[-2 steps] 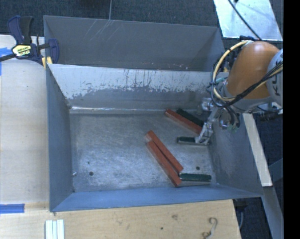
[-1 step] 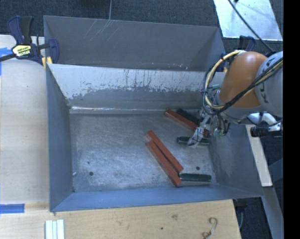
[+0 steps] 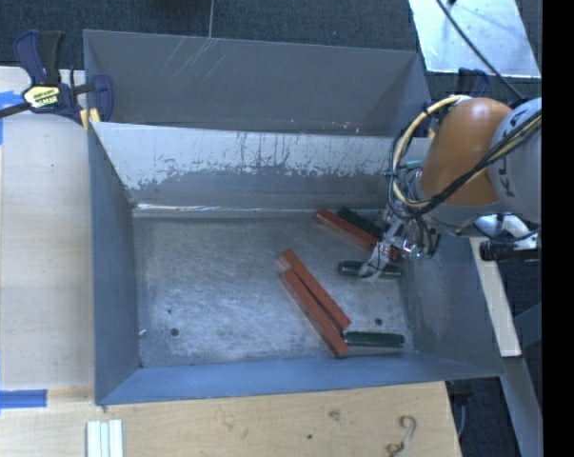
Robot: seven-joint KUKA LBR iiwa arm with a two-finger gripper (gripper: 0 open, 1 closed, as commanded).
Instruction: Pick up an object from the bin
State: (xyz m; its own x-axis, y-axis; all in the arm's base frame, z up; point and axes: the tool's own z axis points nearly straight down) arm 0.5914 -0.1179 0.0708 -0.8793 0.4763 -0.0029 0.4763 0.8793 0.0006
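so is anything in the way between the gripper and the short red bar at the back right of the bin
Nothing visible. The gripper hangs right at the end of the short red bar; the longer red bar lies apart, nearer the front.

The arm (image 3: 520, 155) reaches in from the right, its orange-covered wrist (image 3: 463, 150) angled down and leftward, cables (image 3: 398, 171) looped around it.
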